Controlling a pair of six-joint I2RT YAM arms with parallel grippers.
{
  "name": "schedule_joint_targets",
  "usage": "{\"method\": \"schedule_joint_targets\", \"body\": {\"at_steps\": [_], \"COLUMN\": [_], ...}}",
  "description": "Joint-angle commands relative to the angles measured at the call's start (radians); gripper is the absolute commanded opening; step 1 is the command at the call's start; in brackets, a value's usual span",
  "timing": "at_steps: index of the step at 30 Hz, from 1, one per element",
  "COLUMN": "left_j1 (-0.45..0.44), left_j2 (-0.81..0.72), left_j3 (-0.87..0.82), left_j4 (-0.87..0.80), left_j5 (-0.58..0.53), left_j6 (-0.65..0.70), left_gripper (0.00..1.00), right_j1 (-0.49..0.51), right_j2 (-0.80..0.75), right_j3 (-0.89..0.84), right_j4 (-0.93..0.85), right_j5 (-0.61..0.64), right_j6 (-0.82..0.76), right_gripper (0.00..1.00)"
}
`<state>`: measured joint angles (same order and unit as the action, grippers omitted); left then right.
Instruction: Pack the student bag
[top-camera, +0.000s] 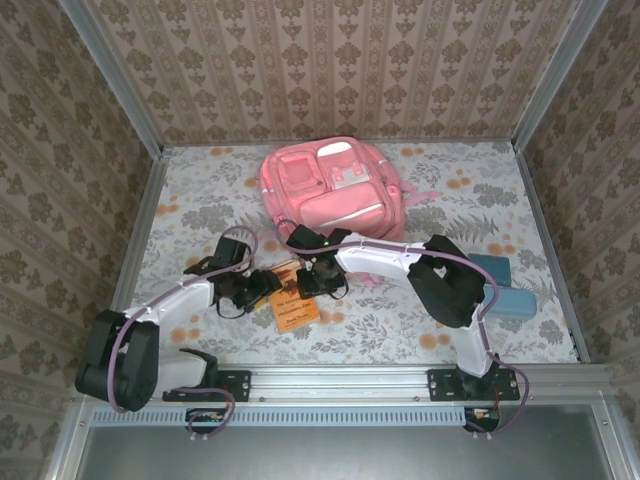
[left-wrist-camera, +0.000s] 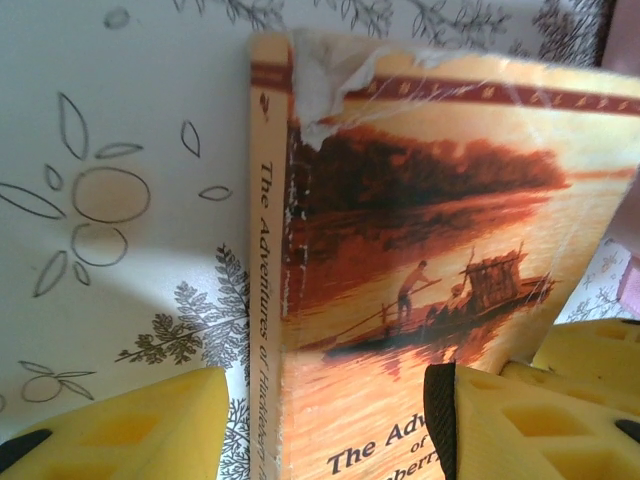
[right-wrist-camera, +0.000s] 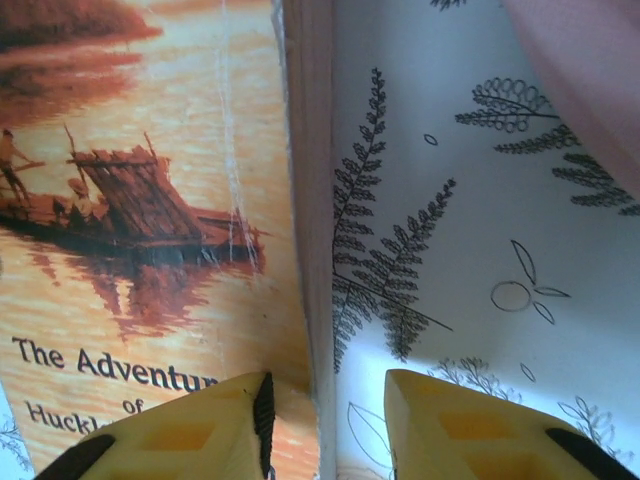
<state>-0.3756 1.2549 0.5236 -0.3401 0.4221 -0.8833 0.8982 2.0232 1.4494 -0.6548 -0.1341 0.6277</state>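
Note:
The student bag (top-camera: 330, 190), salmon pink with front pockets, lies at the back middle of the table; its pink fabric (right-wrist-camera: 590, 70) edges into the right wrist view. In front of it an orange paperback (top-camera: 293, 300) lies on the floral cloth. My left gripper (top-camera: 262, 285) stands open astride the book's spine (left-wrist-camera: 265, 300), with one yellow finger (left-wrist-camera: 120, 425) over the cloth and the other (left-wrist-camera: 530, 420) over the cover. My right gripper (top-camera: 318, 278) stands open astride the opposite page edge (right-wrist-camera: 310, 200). One of its fingers (right-wrist-camera: 190, 430) is over the cover and the other (right-wrist-camera: 470, 430) is over the cloth.
A teal case (top-camera: 505, 285) lies at the right, beside the right arm's elbow. Patterned walls enclose the table on three sides. The metal rail (top-camera: 340, 380) carrying the arm bases runs along the near edge.

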Motion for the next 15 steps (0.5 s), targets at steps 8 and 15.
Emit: {"method": "schedule_joint_targets", "body": {"at_steps": [8, 15], "left_j1": [-0.014, -0.014], "left_j2": [0.060, 0.085], "left_j3": [-0.014, 0.016], "left_j4": [0.114, -0.007], "left_j5": [0.103, 0.031], "left_j6": [-0.031, -0.016], "left_gripper": [0.55, 0.71], "right_j1": [-0.051, -0.077], "right_j2": [0.032, 0.038], "right_j3": [-0.080, -0.096], "right_j4": [0.032, 0.020], "right_j5": [-0.067, -0.062], "right_j6": [0.020, 0.032], "right_gripper": [0.29, 0.24]}}
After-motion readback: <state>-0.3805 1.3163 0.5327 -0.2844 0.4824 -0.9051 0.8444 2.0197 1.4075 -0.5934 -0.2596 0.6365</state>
